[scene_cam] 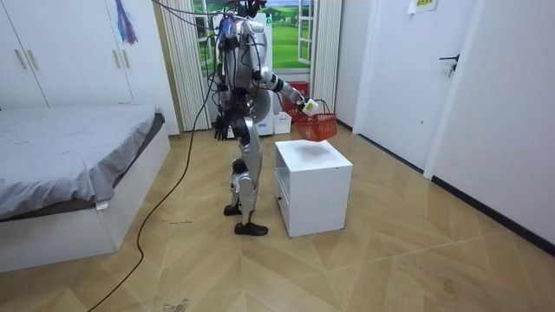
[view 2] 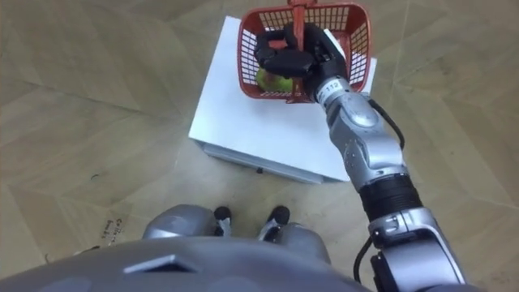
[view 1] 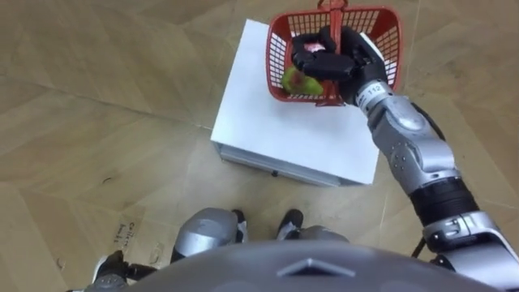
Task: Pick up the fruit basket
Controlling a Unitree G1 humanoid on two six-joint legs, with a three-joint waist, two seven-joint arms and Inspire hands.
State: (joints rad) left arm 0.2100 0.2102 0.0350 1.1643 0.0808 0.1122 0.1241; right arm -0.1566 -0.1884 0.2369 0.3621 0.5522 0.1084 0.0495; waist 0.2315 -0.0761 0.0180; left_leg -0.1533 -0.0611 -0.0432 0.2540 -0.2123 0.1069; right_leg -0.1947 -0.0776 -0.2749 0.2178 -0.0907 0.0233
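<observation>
The right hand (view 1: 328, 61) grips the red fruit basket (view 1: 392, 40) by its handle, seemingly off the white cabinet (view 1: 276, 122); swinging could spill the green fruit (view 1: 293, 79).

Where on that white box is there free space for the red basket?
The white box's top is bare from the edge by the robot's feet across its middle and left side. The crowded spot is the far right corner, where the right hand holds the red basket by its handle, fruit inside.
</observation>
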